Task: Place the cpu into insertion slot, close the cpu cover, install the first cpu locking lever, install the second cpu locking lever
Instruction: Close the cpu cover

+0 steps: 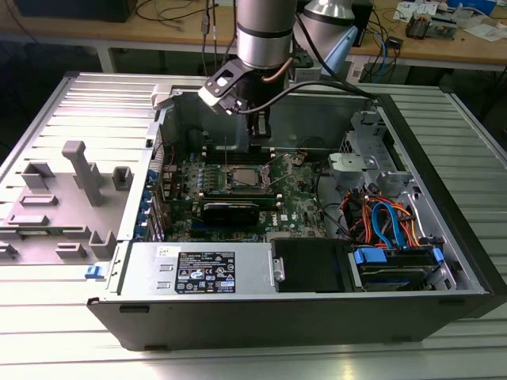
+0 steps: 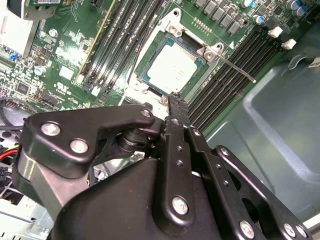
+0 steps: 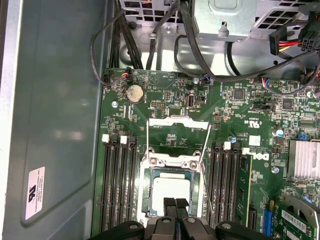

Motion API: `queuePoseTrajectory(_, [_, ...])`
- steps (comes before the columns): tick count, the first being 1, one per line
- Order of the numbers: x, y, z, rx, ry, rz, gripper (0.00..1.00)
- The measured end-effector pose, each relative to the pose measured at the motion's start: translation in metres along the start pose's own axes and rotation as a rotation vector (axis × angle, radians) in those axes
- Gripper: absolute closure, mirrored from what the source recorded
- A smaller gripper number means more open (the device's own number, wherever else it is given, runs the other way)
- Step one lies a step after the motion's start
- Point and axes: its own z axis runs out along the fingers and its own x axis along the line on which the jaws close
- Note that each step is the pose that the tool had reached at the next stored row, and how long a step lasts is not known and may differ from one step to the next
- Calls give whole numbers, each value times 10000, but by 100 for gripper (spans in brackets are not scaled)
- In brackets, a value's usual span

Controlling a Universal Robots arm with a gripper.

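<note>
The cpu, a square chip with a silver-grey top, lies flat in the insertion slot of the green motherboard. The cpu cover is swung open, its window frame standing back from the far edge of the socket. Two thin wire levers are up on either side of the cover, and one of them juts out beside the socket. My gripper hovers just above the socket's near edge, shut with nothing in it.
Black memory slots flank the socket. A black expansion card, a power supply and a drive cage with orange and blue cables fill the case. A finned heatsink and the grey case wall are nearby.
</note>
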Motion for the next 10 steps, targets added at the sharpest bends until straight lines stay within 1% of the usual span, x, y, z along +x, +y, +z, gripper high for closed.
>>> queuePoseTrajectory(10, [-3,38,0,0,0,1,89])
